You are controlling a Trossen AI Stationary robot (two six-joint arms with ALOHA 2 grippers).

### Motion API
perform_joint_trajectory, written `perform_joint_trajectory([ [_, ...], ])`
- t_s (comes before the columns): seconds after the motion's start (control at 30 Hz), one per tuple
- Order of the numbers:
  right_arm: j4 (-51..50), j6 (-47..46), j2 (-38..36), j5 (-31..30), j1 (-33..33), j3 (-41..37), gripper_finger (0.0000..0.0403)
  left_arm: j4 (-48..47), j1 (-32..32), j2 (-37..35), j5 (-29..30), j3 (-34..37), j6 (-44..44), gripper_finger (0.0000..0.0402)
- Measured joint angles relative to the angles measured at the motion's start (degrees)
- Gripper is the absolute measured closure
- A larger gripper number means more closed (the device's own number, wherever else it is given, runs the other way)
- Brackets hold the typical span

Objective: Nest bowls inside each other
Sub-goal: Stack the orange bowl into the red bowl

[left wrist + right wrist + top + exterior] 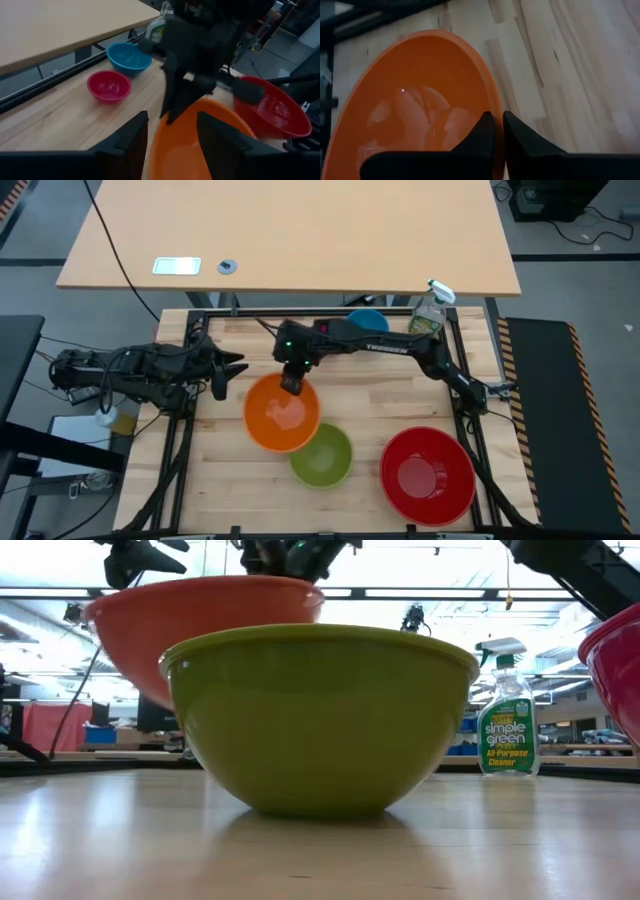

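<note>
Item 1. Right hand (293, 384): dark, two-fingered, clamped on the far rim of the orange bowl, one finger (479, 134) inside the wall and the other outside.

Item 2. Round glossy orange plastic bowl (282, 413): smooth, curved wall with a thin rim. It hangs from the right hand, mouth upward and tilted; in the low view its base is clear of the counter (400, 395), a pale wooden butcher-block top of jointed strips.

Item 3. Round glossy lime green plastic bowl (322, 455): upright, mouth up, resting on the counter just beside the orange bowl on the side away from the right hand; the two rims overlap as seen from above.

Item 4. Large round glossy red plastic bowl (427, 476): upright on the counter, well apart from the right hand, off to the side of the green bowl.

Item 5. Small round blue plastic bowl (129, 57) and smaller magenta-pink plastic bowl (108, 85): both upright, near each other, behind the right hand toward the counter's far edge.

Item 6. Left hand (226, 370): dark fingers spread apart, holding nothing, near the orange bowl's rim at the counter's edge.

Item 7. Clear plastic spray bottle (506, 708): white trigger head, green label, standing upright at the far corner.
</note>
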State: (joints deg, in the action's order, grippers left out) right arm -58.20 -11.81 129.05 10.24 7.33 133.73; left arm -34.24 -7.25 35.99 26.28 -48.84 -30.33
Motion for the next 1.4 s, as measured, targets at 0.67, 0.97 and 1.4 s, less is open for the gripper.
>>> perform_joint_trajectory([
  [0.67,-16.90,17.42,-10.01,17.52,-3.14,-0.01,0.0377,-0.24,0.04,0.90,7.39,0.00,1.41,0.0230],
  [0.97,-28.09,22.26,-10.47,21.21,-4.63,-0.02,0.0376,-0.18,0.04,7.14,8.57,0.04,-1.58,0.0230],
  [1.4,-30.99,16.00,-24.30,12.09,-6.62,-8.19,0.0376,4.15,0.04,13.53,8.57,0.07,-0.90,0.0230],
])
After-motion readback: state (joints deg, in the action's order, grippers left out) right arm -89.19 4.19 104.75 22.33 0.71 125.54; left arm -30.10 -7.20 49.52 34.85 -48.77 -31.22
